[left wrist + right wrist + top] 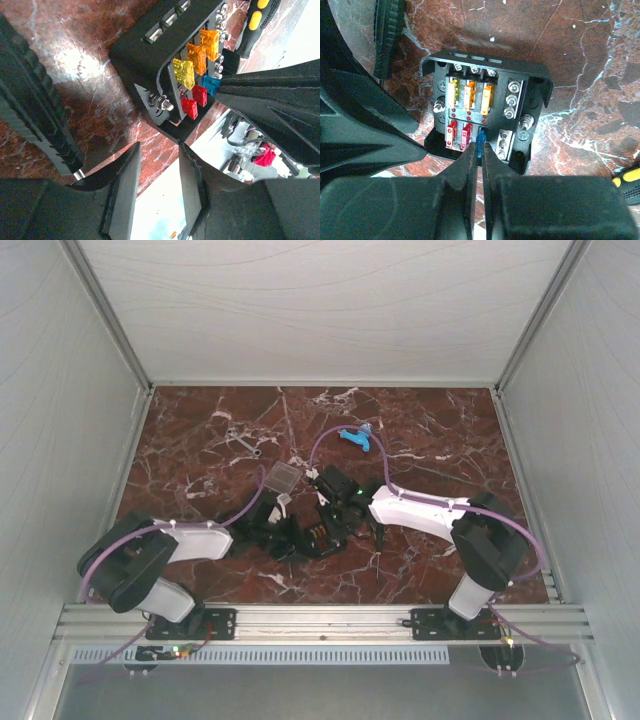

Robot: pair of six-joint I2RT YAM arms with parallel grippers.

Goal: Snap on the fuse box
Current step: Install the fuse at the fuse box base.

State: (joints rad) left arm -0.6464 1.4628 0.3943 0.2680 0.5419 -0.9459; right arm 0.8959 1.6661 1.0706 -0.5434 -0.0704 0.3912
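The tray [485,107] is sitting open near the middle of the table, between the two grippers, with its coloured fuses showing. The clear lid [284,477] is lying flat just beyond it toward the far left, apart from the tray and not yet on.

The right gripper [479,150] is reaching in from the right with its jaws drawn almost together, and they seem to be pinching the blue fuse [480,136] in the tray's near row. The left gripper [157,150] is hovering with its jaws spread and nothing between them, one corner of the tray lying just ahead of the gap.

What matters for the coming move, I'd say, is that the lid is lying on the far side of the left jaws. That arm is the nearer of the two, and it is the free one. The lid is square, so no long axis is steering the grasp; only its corners need matching to the tray's.

Only the overhead view is showing the lid. Both wrist views are showing the pinch on the fuse. The left wrist view is catching a screwdriver [255,20] handle beyond the tray.
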